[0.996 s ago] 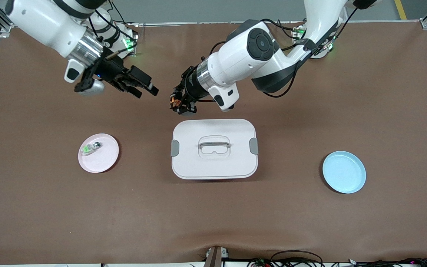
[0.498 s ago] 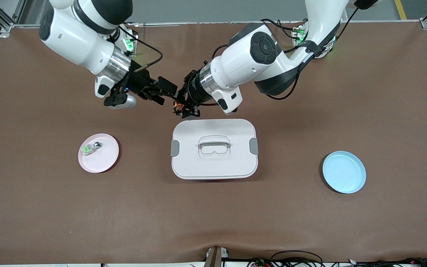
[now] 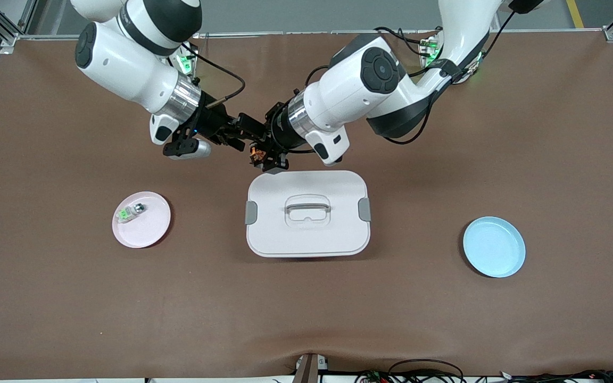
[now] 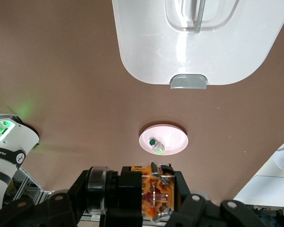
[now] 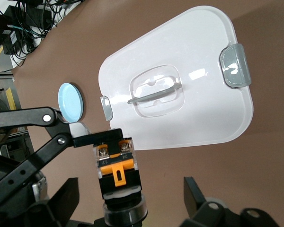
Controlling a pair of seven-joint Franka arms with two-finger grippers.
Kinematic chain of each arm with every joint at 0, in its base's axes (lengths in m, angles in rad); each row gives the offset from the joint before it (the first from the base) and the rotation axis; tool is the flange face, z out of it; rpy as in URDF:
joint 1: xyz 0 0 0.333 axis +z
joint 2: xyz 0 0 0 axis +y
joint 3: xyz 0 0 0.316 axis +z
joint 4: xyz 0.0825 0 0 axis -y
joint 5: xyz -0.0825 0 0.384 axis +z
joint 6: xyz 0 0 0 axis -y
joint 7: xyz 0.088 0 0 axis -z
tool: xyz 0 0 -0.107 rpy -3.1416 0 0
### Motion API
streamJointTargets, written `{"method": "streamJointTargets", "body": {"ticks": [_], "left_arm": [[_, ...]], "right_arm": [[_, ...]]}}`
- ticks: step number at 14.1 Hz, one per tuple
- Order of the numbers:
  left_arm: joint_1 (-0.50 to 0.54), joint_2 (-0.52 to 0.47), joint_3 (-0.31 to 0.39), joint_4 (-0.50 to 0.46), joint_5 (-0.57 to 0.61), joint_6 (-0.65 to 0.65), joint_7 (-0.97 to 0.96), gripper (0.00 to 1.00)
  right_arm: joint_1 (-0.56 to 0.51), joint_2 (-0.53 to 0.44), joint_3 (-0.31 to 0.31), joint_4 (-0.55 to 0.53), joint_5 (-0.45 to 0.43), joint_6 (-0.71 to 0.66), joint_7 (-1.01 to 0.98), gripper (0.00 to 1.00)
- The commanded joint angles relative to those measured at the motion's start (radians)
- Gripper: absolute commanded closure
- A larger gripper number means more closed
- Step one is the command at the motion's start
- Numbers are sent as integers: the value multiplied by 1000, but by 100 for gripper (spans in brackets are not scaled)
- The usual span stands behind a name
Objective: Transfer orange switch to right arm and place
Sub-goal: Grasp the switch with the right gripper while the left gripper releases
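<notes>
Right now the orange switch (image 3: 256,152) hangs in the air over bare table, at about eleven o'clock off the corner of the white lidded box (image 3: 307,213), clamped in the left gripper (image 3: 262,154). In the right wrist view I see the switch (image 5: 117,167) sitting between my right gripper's fingers (image 5: 195,195), which stand well apart on either side of it and do not touch it yet. In the front view the right gripper (image 3: 245,134) comes in from nine o'clock, nose to nose with the left one.

I judge the handover is at the closing stage. To do it well I would centre the switch body between the right fingers, close on its black sides clear of the left fingertips, and only let the left gripper release once the right grip looks firm. The pink plate (image 3: 141,219) holding the green-and-clear part (image 3: 130,211) lies at about eight o'clock from the switch, the blue plate (image 3: 494,247) at four o'clock.
</notes>
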Motion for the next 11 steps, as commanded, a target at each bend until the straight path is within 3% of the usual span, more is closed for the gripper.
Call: {"method": "streamJointTargets", "body": {"ticks": [1,3,11], "left_arm": [[-9,6,5,17,-2,1,-21,100],[-9,11,5,17,-2,1,-21,100],[-6,12,6,18,-3,1,-18,100]], "right_arm": [[12,11,-7,21,-13,-3,16,44],[14,11,-7,26,-13,-2,19,100],[17,20,-7,40,-11,-2,19,100]]}}
